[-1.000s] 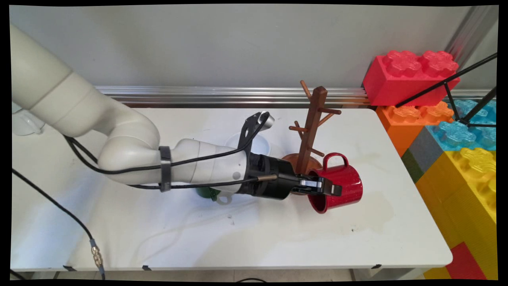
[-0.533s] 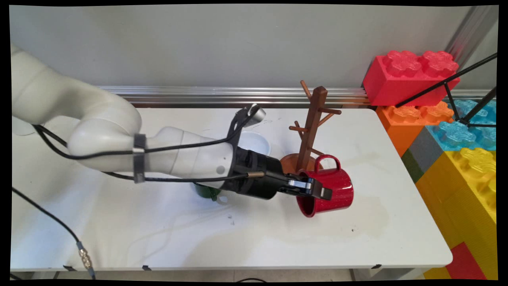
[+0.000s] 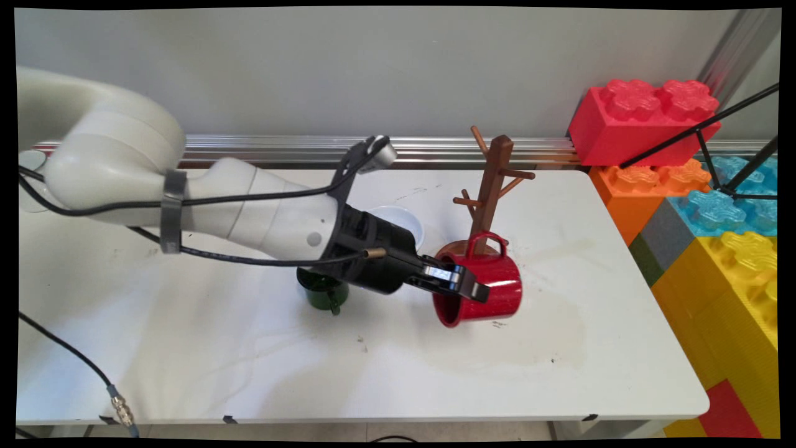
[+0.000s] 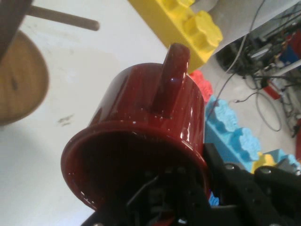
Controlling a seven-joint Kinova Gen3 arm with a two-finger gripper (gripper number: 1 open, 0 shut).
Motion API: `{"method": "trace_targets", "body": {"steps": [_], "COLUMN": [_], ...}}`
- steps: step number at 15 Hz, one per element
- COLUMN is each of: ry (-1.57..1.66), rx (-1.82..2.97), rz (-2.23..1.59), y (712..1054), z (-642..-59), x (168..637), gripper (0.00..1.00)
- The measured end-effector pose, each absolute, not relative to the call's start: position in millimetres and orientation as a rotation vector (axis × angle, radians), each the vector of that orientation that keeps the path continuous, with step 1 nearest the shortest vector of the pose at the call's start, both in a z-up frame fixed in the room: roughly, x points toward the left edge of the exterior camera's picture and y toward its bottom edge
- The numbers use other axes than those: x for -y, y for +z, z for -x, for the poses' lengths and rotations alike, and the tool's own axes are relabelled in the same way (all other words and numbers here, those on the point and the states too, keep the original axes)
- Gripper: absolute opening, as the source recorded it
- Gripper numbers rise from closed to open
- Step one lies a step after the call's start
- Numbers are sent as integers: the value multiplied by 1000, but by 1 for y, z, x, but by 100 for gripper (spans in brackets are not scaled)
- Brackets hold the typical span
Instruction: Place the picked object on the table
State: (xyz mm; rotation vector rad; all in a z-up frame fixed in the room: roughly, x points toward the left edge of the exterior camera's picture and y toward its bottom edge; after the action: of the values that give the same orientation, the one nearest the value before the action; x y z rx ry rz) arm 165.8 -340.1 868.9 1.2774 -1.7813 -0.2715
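My gripper is shut on the rim of a red enamel mug, holding it tilted on its side above the table with its mouth toward the arm and its handle up. The hand view shows the red mug close up, one finger inside its mouth and one outside. Right behind the mug stands a brown wooden mug tree with bare pegs on a round base. A dark green cup sits on the table under my wrist.
A white bowl lies behind the gripper. Big toy bricks in red, orange, blue and yellow are stacked off the table's right edge. A metal rail runs along the back wall. Black cables hang at the left.
The gripper has carried the red mug leftward, away from the right side of the mug tree to its front. The arm's elbow has risen and drawn back left.
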Motion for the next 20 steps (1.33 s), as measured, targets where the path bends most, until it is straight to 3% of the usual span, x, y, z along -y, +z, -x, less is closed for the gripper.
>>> {"method": "trace_targets", "body": {"steps": [8,20], "ry": [-175,-58], "rx": [1968,2177], "rz": [-1344,-1560], "y": [901,922], "z": [-175,-162], "x": [344,359], "gripper": [0,0]}}
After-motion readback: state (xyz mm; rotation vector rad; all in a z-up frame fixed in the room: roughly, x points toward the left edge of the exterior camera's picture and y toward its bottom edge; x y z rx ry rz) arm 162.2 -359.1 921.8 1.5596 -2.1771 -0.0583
